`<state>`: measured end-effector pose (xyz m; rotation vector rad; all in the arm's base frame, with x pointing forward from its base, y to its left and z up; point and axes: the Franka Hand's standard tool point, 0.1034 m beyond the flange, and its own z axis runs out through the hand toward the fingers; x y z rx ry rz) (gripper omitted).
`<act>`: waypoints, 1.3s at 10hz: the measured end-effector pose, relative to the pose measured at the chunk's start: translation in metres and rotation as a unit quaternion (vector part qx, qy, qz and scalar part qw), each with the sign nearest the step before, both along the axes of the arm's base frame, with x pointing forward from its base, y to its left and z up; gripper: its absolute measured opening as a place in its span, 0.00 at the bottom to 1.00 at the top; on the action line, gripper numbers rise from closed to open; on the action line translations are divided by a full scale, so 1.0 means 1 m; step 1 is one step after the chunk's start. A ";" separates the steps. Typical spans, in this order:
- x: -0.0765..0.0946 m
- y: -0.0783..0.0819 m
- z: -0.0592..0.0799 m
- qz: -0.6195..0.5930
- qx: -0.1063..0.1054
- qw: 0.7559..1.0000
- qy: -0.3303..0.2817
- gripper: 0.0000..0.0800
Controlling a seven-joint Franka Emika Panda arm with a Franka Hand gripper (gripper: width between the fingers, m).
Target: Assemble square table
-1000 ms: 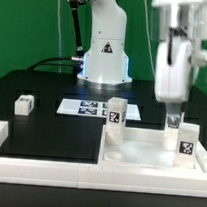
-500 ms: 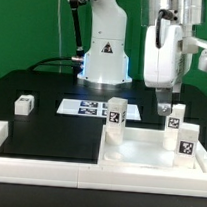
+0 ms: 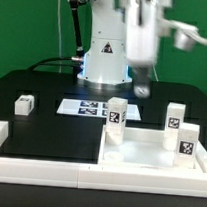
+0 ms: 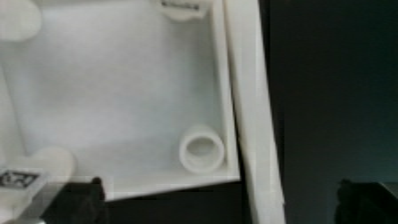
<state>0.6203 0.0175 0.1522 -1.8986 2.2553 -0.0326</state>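
Square tabletop (image 3: 148, 153) lies at the near side of the bench (image 3: 50, 128), toward the exterior view's right, rim up. Three legs stand upright on it. One leg (image 3: 116, 116) is at the far corner on the exterior view's left, a second leg (image 3: 175, 118) at the far corner on the exterior view's right, and a third leg (image 3: 186, 143) just nearer than the second, along the same edge. Tags on all three face the camera. The fourth leg (image 3: 24, 104) lies loose on the bench, well apart toward the exterior view's left. The marker board (image 3: 91, 108) lies flat beyond the tabletop, in front of the arm's base. A white border rail (image 3: 42, 168) runs along the near edge of the bench. The arm (image 3: 136, 34) is motion-blurred, its end hanging in the air over the far side of the tabletop, touching nothing. In the wrist view the fingers (image 4: 75, 205) are spread wide apart with nothing between them: released, empty. Below them are the tabletop's floor, its raised rim (image 4: 240, 100), one unfilled corner socket (image 4: 201, 150) just inside the rim, and dark bench beyond.
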 end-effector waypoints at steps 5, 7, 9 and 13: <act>-0.003 -0.003 -0.006 0.196 -0.035 0.980 -0.020 0.81; -0.038 -0.056 -0.023 0.319 -0.069 0.945 -0.031 0.81; -0.059 -0.096 -0.026 0.411 -0.087 0.907 -0.032 0.81; -0.059 -0.105 -0.027 0.516 -0.115 0.848 -0.043 0.81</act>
